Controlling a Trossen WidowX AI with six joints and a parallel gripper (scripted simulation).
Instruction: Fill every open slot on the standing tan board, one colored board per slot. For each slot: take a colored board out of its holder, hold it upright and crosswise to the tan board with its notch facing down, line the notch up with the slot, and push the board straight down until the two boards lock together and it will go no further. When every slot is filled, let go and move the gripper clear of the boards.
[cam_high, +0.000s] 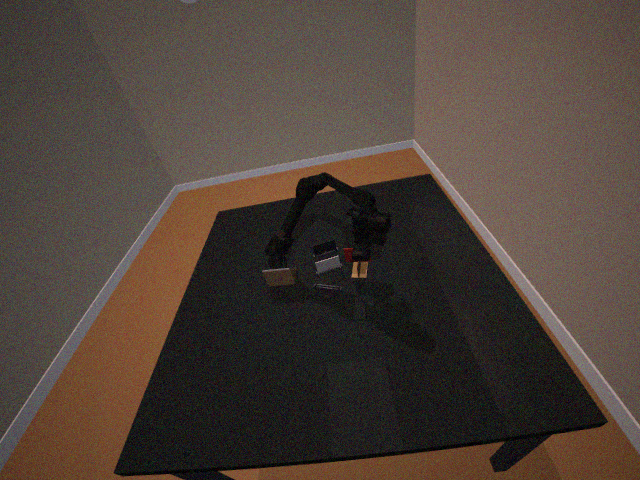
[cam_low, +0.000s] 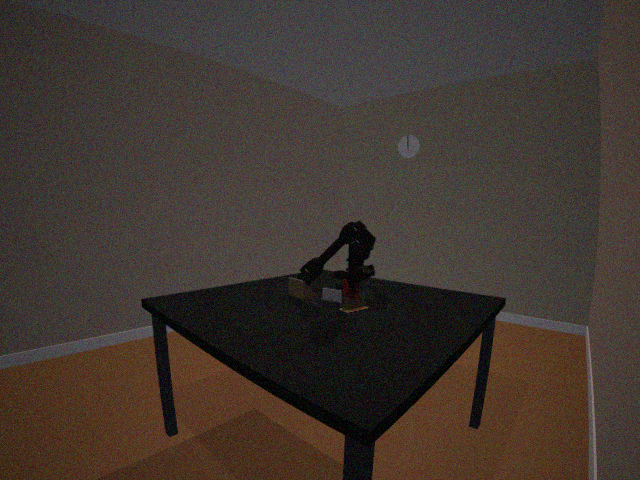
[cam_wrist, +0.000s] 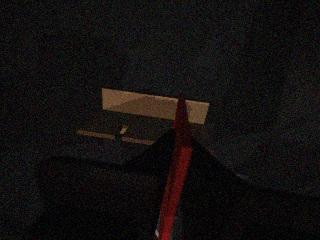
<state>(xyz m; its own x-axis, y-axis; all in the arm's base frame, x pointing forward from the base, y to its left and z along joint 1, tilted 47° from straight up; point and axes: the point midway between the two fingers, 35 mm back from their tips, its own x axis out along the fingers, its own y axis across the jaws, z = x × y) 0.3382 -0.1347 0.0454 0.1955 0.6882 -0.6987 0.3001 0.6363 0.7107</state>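
My gripper (cam_high: 360, 255) (cam_wrist: 176, 135) is shut on the red board (cam_high: 348, 254) (cam_low: 350, 290) (cam_wrist: 177, 170). It holds the red board upright and crosswise over the tan board (cam_high: 363, 269) (cam_low: 354, 310) (cam_wrist: 95, 133). In the wrist view, an open slot shows in the top edge of the tan board, left of the red board. The fingers hide the edge under the red board, so I cannot tell whether the notch is in a slot. A pale grey-white board (cam_high: 328, 264) (cam_low: 331, 295) stands beside the tan board.
A low holder with thin pale edges (cam_high: 327, 286) lies near the pale board. A dark block (cam_high: 325, 247) is behind the pale board. A tan panel (cam_high: 279, 277) (cam_low: 298, 288) stands by the arm's base. All are on the black table (cam_high: 289, 387) (cam_low: 310, 351).
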